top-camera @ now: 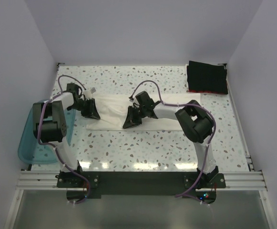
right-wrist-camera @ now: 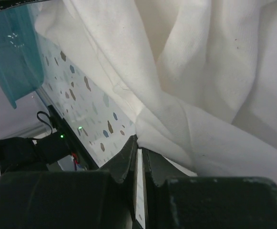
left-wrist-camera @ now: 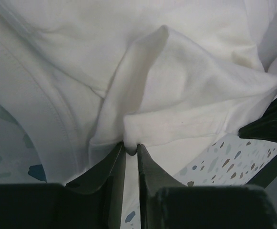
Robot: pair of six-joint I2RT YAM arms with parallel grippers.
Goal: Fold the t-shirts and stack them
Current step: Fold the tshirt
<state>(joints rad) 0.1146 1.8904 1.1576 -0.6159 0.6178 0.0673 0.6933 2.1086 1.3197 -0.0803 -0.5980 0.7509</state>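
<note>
At the near edge, both arm bases are bolted to a metal rail (top-camera: 138, 179) along the front of the table (top-camera: 152, 148). The table top is white, speckled with grey and dark flecks.

At the near left, a translucent blue plastic tub (top-camera: 28, 143) sits at the table's left edge. The left arm's elbow hangs over it and hides part of its inside. What shows of the tub's floor is plain blue plastic.

In the middle of the table lies the white t-shirt (top-camera: 112, 112), spread crosswise and rumpled. The left claw (top-camera: 89, 110) is at the shirt's left end. Its fingers are nearly together and pinch a small raised fold of the white cloth. The right claw (top-camera: 131, 119) is at the shirt's near edge, about midway along. It is also almost closed, with a fold of the same shirt nipped between its tips.

In the far right corner, well apart from the arms, rests a folded stack of black t-shirts (top-camera: 206, 78). A strip of a red t-shirt (top-camera: 207, 91) shows along the stack's near edge.

Plain pale walls (top-camera: 138, 28) enclose the table on three sides.
</note>
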